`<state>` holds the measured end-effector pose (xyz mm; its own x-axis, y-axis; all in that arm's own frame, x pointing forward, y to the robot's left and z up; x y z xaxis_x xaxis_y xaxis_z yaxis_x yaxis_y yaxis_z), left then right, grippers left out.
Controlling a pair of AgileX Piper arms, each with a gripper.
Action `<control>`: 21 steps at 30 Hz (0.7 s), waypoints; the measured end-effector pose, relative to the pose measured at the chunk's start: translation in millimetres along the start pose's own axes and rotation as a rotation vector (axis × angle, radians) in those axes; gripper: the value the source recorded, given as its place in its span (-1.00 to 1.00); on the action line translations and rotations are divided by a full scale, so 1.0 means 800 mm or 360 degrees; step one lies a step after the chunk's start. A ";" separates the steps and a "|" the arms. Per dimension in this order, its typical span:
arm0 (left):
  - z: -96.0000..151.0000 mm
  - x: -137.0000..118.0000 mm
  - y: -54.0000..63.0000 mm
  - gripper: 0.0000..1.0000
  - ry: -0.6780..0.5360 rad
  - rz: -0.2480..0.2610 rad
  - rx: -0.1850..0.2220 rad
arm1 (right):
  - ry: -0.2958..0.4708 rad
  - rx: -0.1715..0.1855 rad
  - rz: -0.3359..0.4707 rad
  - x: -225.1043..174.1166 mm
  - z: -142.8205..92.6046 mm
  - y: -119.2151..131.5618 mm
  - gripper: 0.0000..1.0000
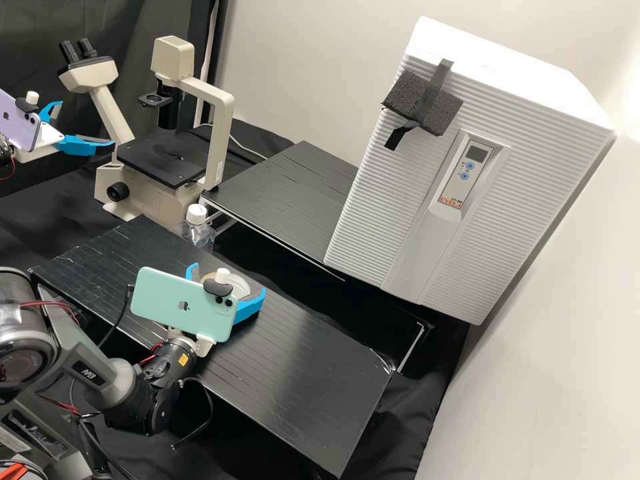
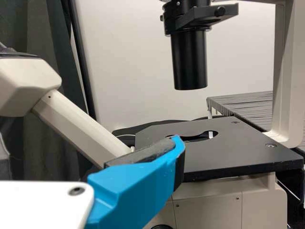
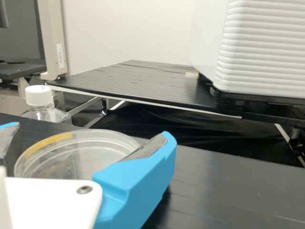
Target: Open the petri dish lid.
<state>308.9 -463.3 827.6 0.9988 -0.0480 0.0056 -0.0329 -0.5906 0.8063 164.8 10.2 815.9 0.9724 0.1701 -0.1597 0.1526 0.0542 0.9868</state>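
Foremost, centre of the high view: right gripper [image 1: 228, 279], jaws around the petri dish [image 3: 90, 152] on both sides; whether clamped on it or slack, cannot tell. Dish clear, amber strip [image 3: 47, 141] along its rim, over the black bench [image 1: 313, 380]; resting or lifted, cannot tell. Behind dish: clear bottle [image 1: 198, 233], white cap. Upper left: left gripper [image 1: 87, 123], jaws spread open, near the microscope [image 1: 222, 133] with flat black stage [image 1: 163, 160]. Upper right: white ribbed cabinet [image 1: 533, 167], standing upright.
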 end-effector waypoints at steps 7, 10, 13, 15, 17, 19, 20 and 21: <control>0.000 0.000 0.000 1.00 0.0000 0.0000 0.0000 | 0.0000 -0.0026 0.0005 0.001 0.000 0.000 -1.00; 0.000 0.000 0.000 1.00 0.0000 0.0000 0.0000 | 0.0000 -0.0028 0.0005 0.001 0.000 0.000 -1.00; 0.000 0.000 0.000 1.00 0.0000 0.0000 0.0000 | 0.0000 -0.0028 0.0005 0.001 0.000 0.000 -1.00; 0.000 0.000 0.000 1.00 0.0000 0.0000 0.0000 | 0.0001 -0.0030 0.0007 0.001 -0.001 0.000 -1.00; 0.000 0.000 0.000 1.00 0.0000 0.0000 0.0000 | 0.0004 -0.0032 0.0017 -0.001 -0.001 0.002 -1.00; 0.000 0.000 0.000 1.00 0.0000 0.0000 0.0000 | 0.0010 -0.0017 0.0041 -0.005 -0.003 0.006 -1.00; 0.000 0.000 0.000 1.00 0.0000 0.0000 0.0000 | 0.0015 -0.0004 0.0050 -0.007 -0.004 0.008 -1.00; 0.000 0.000 0.000 1.00 0.0000 0.0000 0.0000 | 0.0016 -0.0001 0.0076 -0.010 -0.006 0.012 -1.00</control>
<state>308.9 -463.3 827.6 0.9988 -0.0480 0.0056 -0.0329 -0.5906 0.8063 157.5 13.7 826.2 0.9767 0.1825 -0.1129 0.1061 0.0467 0.9933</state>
